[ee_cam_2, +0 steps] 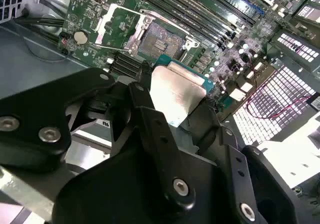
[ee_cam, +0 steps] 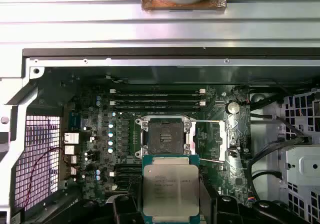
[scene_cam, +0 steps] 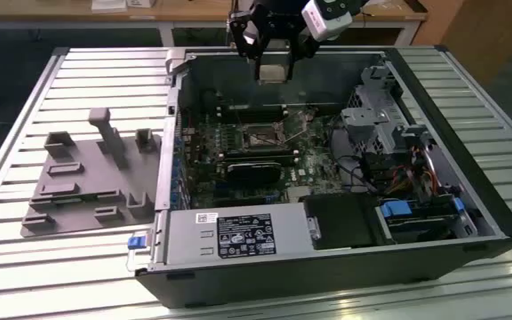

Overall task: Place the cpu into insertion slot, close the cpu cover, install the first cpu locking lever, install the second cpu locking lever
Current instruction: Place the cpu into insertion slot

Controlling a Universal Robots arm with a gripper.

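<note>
Item: my black gripper, fingers clamped on two opposite edges of the small flat square cpu with the pale silver-grey metal top.

Position: I hang above the open black computer case, near its far edge in the exterior view, clear of the green circuit board.

Item: square silver-rimmed insertion slot, set in that board, dark centre exposed.

Item: thin silver metal frame cpu cover, swung open, lying just beside the slot.
</note>
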